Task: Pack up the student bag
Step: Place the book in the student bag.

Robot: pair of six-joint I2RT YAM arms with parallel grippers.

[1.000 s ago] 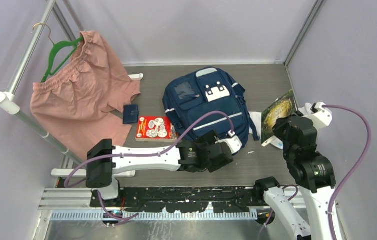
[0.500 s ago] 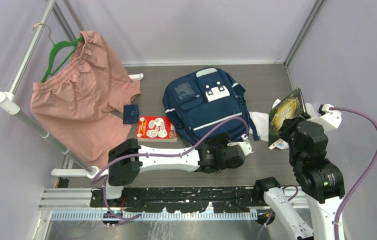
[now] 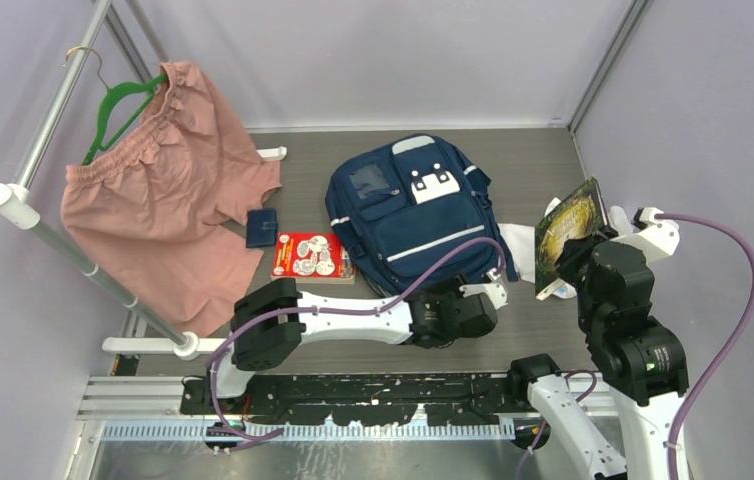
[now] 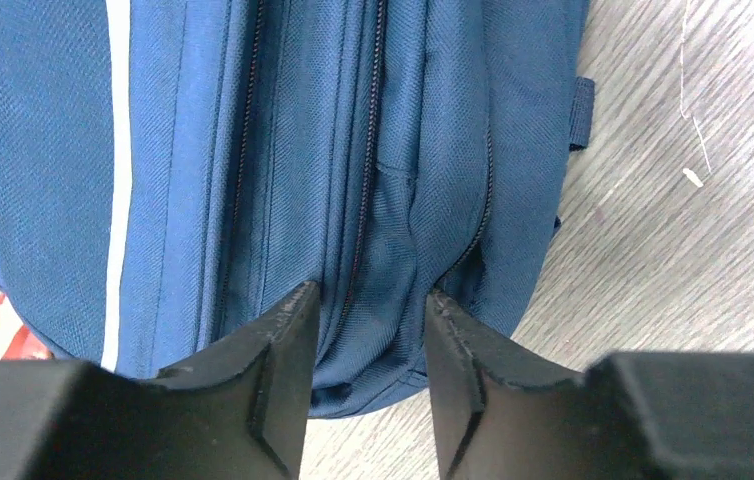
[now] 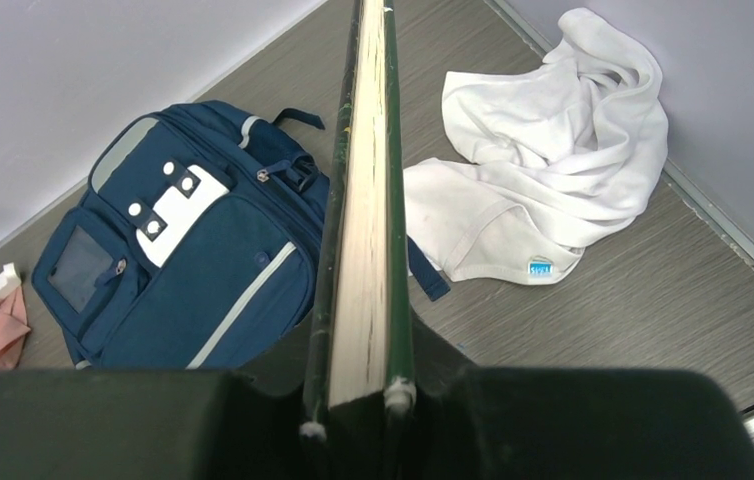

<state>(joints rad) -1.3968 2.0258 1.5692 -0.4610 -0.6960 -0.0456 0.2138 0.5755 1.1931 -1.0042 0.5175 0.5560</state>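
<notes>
With the right end effector (image 5: 358,395) gripping a book (image 5: 368,200), the left end effector (image 4: 365,330) is straddling the bag (image 4: 203,150)'s zipper fold, hold unclear, probably needing to tug it open.

My left pincer (image 3: 490,291) at near edge of student bag (image 3: 413,215), mid worktop. My right pincer (image 3: 567,256) grips green book (image 3: 566,226), tilted, by right edge.

The grey wood-grain table (image 3: 543,160) carries the student bag (image 3: 408,210), which lies flat at the centre of the frame with its front pocket up. Just left of it lies a red book (image 3: 308,256), with a small dark blue case (image 3: 261,228) by that book's upper left corner. A crumpled white cloth (image 3: 521,240) lies at the bag's right edge.
</notes>
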